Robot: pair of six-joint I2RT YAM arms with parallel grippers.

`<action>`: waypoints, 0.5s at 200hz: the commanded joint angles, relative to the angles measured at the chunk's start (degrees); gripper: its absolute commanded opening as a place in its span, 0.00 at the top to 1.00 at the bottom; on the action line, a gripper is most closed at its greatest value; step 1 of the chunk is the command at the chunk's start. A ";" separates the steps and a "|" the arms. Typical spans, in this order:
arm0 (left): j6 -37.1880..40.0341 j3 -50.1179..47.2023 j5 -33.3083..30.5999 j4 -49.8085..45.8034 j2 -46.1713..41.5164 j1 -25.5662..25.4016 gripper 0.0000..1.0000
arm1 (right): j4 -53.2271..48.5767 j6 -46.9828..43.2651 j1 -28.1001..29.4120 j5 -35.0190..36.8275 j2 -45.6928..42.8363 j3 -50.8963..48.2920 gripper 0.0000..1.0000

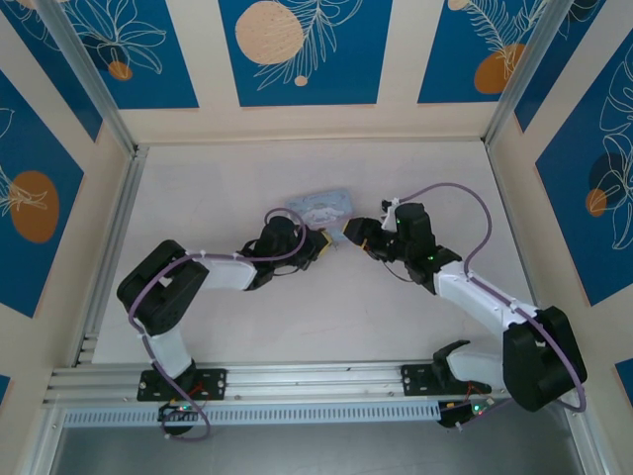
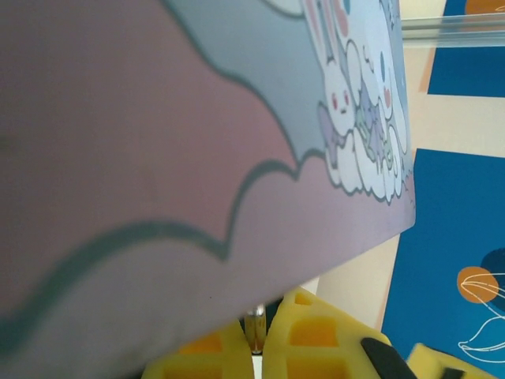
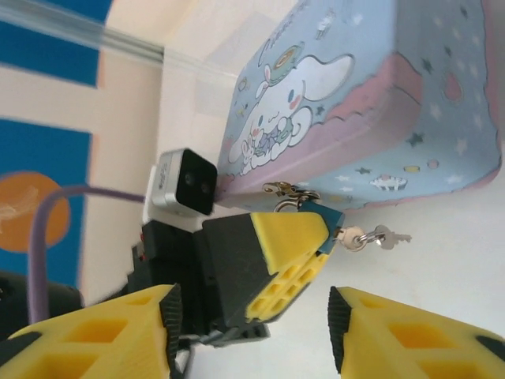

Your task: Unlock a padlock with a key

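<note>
The tin [image 3: 379, 103] is pastel blue with pink clouds and a white cartoon animal, the padlock [image 3: 325, 215] teal-blue, the key [image 3: 392, 236] pale metallic.

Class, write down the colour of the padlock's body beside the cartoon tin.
The padlock is dark bluish-teal, clearest in the right wrist view.
</note>
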 commanded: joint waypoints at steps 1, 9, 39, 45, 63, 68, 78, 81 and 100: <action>1.47 2.38 2.44 -0.80 -0.71 0.50 1.00 | -9.99 -19.11 2.36 4.66 -0.21 1.29 0.52; 1.62 2.51 2.74 -1.24 -0.79 0.59 1.00 | -10.15 -20.97 3.18 5.72 0.34 1.50 0.55; 1.95 3.63 4.44 -2.93 -1.02 0.88 1.00 | -9.77 -25.85 6.60 10.01 3.42 2.01 0.59; 2.14 3.85 4.67 -3.24 -1.16 0.86 1.00 | -9.41 -26.28 6.98 10.56 4.17 2.14 0.59; 2.64 4.60 5.22 -4.80 -1.62 0.90 1.00 | -8.48 -27.60 8.26 11.59 6.29 2.62 0.59; 2.68 4.75 5.46 -5.01 -1.77 0.93 1.00 | -8.55 -27.92 8.66 12.32 7.01 2.99 0.60; 2.85 5.06 5.81 -5.42 -1.96 0.98 1.00 | -8.51 -28.41 9.21 13.23 8.09 3.61 0.60; 2.88 5.11 5.91 -5.61 -2.03 0.98 1.00 | -8.51 -28.61 9.36 13.39 8.58 3.76 0.60; 3.12 5.49 6.45 -6.15 -2.16 1.01 1.00 | -8.22 -29.33 10.02 15.20 9.99 4.63 0.60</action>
